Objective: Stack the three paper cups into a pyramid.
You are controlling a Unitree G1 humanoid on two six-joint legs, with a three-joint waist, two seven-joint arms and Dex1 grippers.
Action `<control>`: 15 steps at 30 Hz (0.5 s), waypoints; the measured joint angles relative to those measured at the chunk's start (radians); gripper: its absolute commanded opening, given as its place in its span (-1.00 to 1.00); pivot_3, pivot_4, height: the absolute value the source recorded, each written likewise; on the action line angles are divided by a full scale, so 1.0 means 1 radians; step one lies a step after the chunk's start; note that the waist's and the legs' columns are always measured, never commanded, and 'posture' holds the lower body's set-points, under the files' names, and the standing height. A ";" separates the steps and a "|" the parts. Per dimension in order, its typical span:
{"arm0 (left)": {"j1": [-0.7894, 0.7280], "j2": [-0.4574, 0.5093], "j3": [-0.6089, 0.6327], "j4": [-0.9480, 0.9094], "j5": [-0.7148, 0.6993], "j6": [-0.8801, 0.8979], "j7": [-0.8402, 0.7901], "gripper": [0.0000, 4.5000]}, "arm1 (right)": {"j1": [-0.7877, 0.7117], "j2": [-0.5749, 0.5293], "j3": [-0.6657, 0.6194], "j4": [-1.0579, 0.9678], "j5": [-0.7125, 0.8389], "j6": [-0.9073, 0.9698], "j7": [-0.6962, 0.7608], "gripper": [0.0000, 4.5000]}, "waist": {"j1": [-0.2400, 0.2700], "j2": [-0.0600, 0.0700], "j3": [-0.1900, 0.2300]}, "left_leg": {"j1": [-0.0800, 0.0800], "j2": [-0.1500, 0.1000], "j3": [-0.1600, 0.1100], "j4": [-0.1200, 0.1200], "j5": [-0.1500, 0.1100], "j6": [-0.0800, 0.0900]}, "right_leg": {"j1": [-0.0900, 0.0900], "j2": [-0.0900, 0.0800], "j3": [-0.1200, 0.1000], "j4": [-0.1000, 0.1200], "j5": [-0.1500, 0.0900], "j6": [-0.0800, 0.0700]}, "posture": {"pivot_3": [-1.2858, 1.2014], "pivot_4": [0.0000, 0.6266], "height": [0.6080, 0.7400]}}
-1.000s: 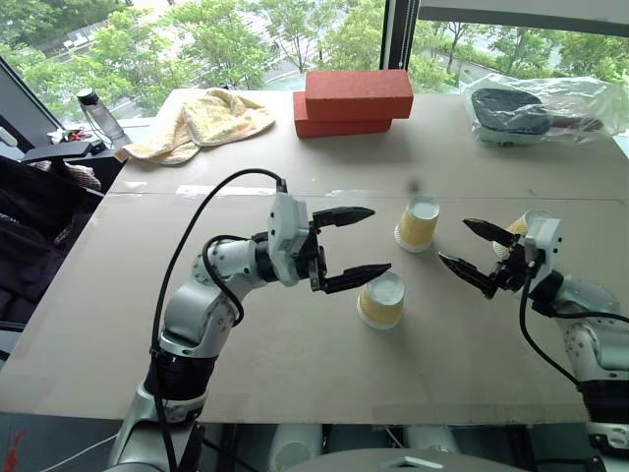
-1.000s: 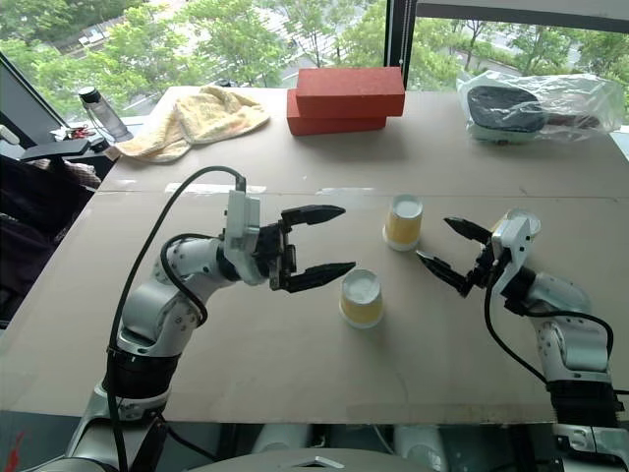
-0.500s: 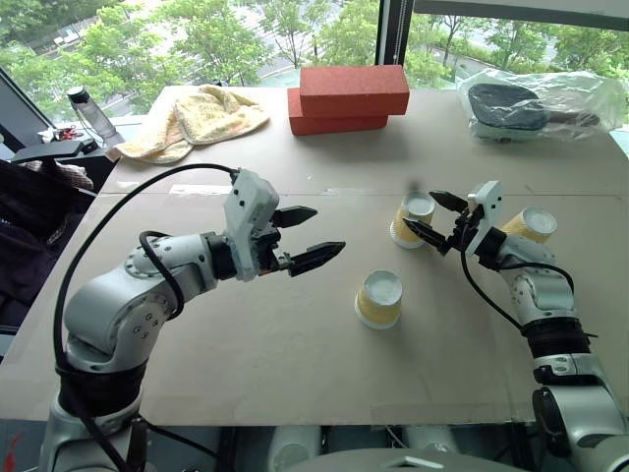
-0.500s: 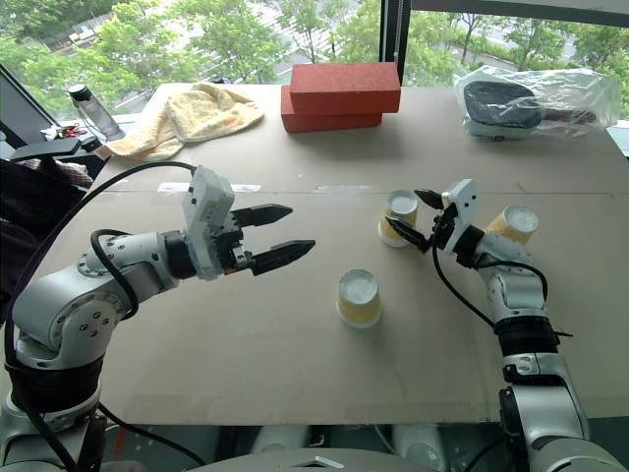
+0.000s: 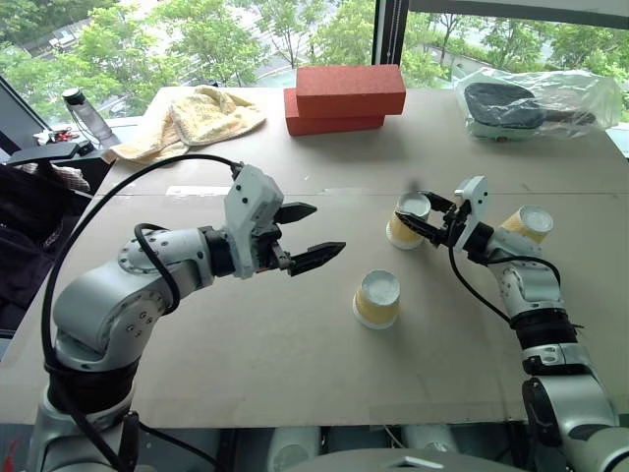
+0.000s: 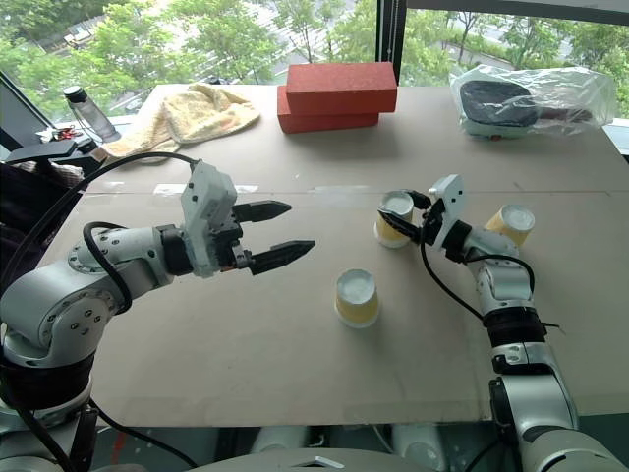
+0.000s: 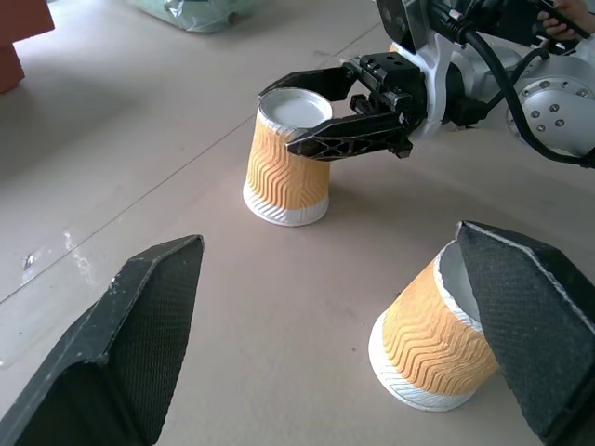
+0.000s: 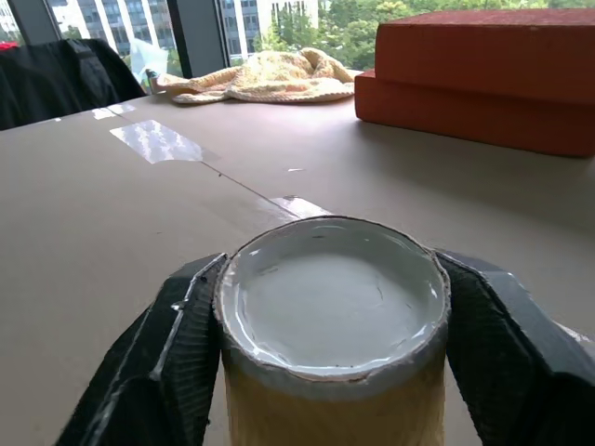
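The right gripper (image 5: 429, 218) has its fingers (image 8: 181, 348) closed onto the far cup (image 7: 286, 153), one pad on each side just under the upturned base, the hand reaching in level from the cup's right. That cup stands upside down on the counter (image 5: 295, 364), its long axis upright and square to the fingers, so a straight lift looks possible.

The left gripper (image 5: 307, 236) hangs with its fingers spread wide and empty, pointing toward the near cup (image 5: 377, 299), which stands upside down just beyond its tips. The third cup (image 5: 523, 224) stands upside down behind the right wrist, well apart from the left hand, so the right arm is the nearer to it.
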 measured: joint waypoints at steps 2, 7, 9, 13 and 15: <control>0.000 0.006 -0.005 0.000 0.001 0.000 -0.006 1.00 | 0.001 0.000 0.000 0.000 0.000 0.000 0.003 -0.03 | 0.000 0.000 0.000 | 0.000 0.000 0.000 0.000 0.000 0.000 | 0.000 0.000 0.000 0.000 0.000 0.000 | 0.03 -0.52 0.85; -0.008 0.018 -0.042 0.002 0.009 -0.016 -0.050 1.00 | 0.040 -0.023 -0.001 -0.064 0.003 0.014 0.006 -0.03 | 0.002 0.000 0.000 | 0.000 0.000 0.000 0.000 0.000 0.000 | 0.000 0.000 0.000 0.000 0.000 0.000 | 0.03 -0.52 0.85; -0.012 0.026 -0.049 0.003 0.019 -0.038 -0.078 1.00 | 0.065 -0.042 -0.005 -0.100 0.008 0.027 0.007 -0.03 | 0.002 0.000 0.000 | 0.000 0.000 0.000 0.000 0.000 0.000 | 0.000 0.000 0.000 0.000 0.000 0.000 | 0.03 -0.52 0.85; -0.016 0.027 -0.085 0.017 0.024 -0.102 -0.177 1.00 | 0.199 -0.140 -0.043 -0.279 0.065 0.106 0.028 -0.03 | 0.015 0.000 0.000 | -0.001 0.000 -0.001 -0.001 0.000 0.000 | 0.000 0.000 0.000 -0.001 0.000 0.000 | 0.03 -0.52 0.85; -0.009 0.031 -0.090 0.039 0.022 -0.142 -0.256 1.00 | 0.312 -0.200 -0.084 -0.386 0.117 0.152 0.055 -0.03 | 0.023 0.000 0.000 | -0.001 -0.001 0.000 -0.001 0.000 0.000 | 0.000 0.001 0.000 -0.002 0.000 0.000 | 0.03 -0.52 0.85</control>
